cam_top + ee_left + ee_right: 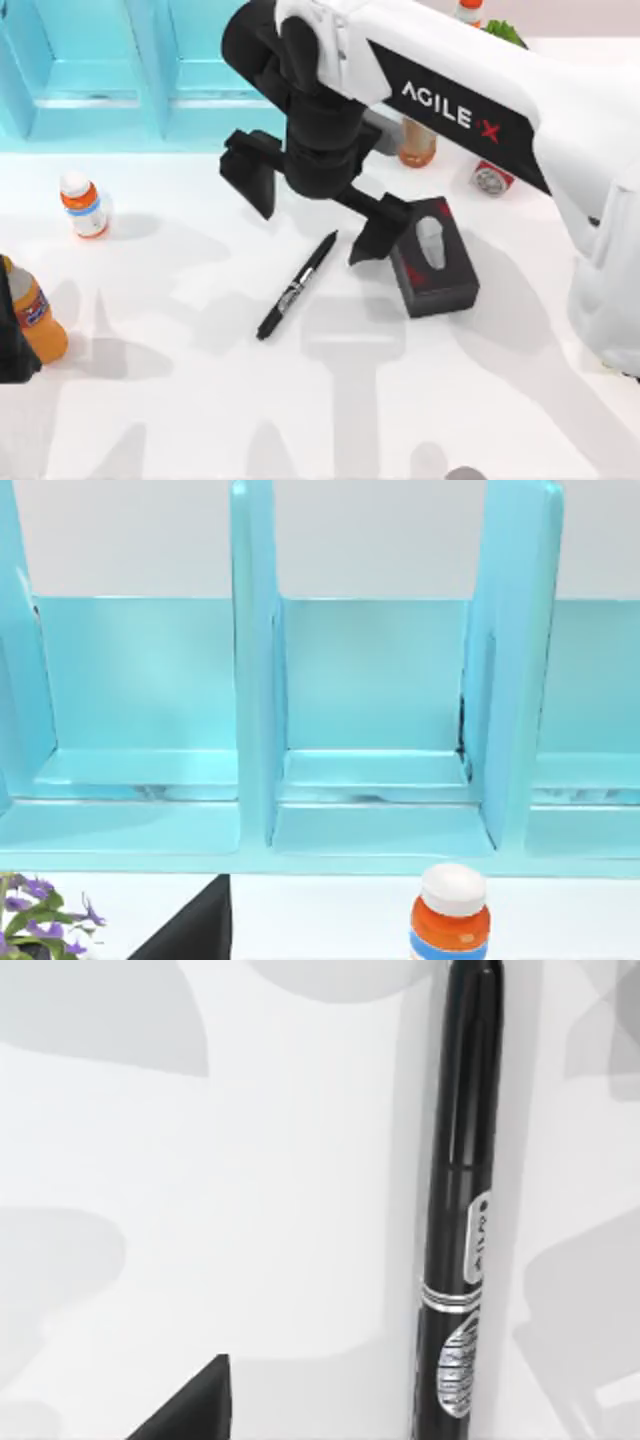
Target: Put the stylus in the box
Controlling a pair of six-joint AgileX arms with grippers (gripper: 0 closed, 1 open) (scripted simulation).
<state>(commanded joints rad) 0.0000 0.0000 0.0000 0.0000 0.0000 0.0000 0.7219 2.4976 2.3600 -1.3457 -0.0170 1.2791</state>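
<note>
The stylus (pixel 297 286) is a slim black pen lying flat and slanted on the white table near the middle; the right wrist view shows its silver band and pale markings (pixel 455 1260) close up. My right gripper (pixel 313 230) hangs open just above and behind the stylus's upper end, its dark fingers (pixel 250 172) spread wide and holding nothing. The turquoise box (pixel 150 100) with open compartments stands at the back left, and the left wrist view faces its compartments (pixel 375 770). My left gripper (pixel 15 345) is parked at the table's left edge, one finger (pixel 190 930) set off to the side.
A black tissue box (pixel 435 257) lies right of the stylus, under the right arm. A white-capped orange bottle (pixel 83 204) and an orange bottle (pixel 38 315) stand at the left. A bottle (pixel 417 143) and a red can (pixel 491 178) sit behind. Purple flowers (pixel 40 910) are near the left gripper.
</note>
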